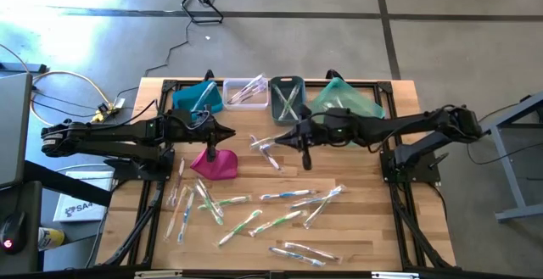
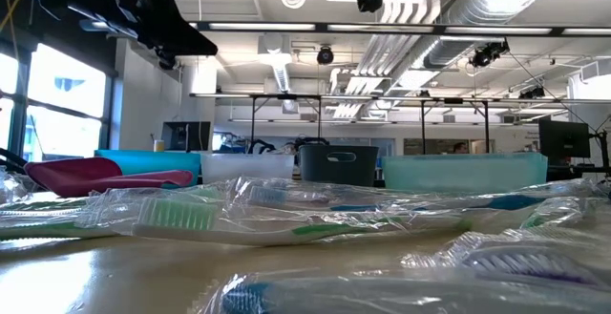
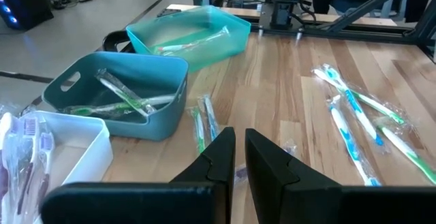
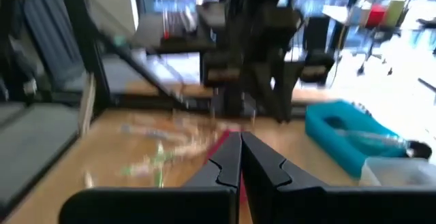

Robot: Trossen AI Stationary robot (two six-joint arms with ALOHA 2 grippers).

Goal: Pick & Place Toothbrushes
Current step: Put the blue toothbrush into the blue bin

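Right claw [image 4: 240, 157] closed, empty; blurred toothbrushes [image 4: 158, 157] on table [image 4: 300, 149]; blue bin [image 4: 344, 137] beyond.

The four bins [image 1: 263, 95] stand in a row along the table's far edge, closing that side. The magenta pouch [image 1: 212, 162] lies just in front of them, left of centre. Wrapped toothbrushes [image 1: 254, 207] lie scattered over the near half of the table [image 1: 365, 245]. Bare wood shows at the near right corner and between pouch and scatter.
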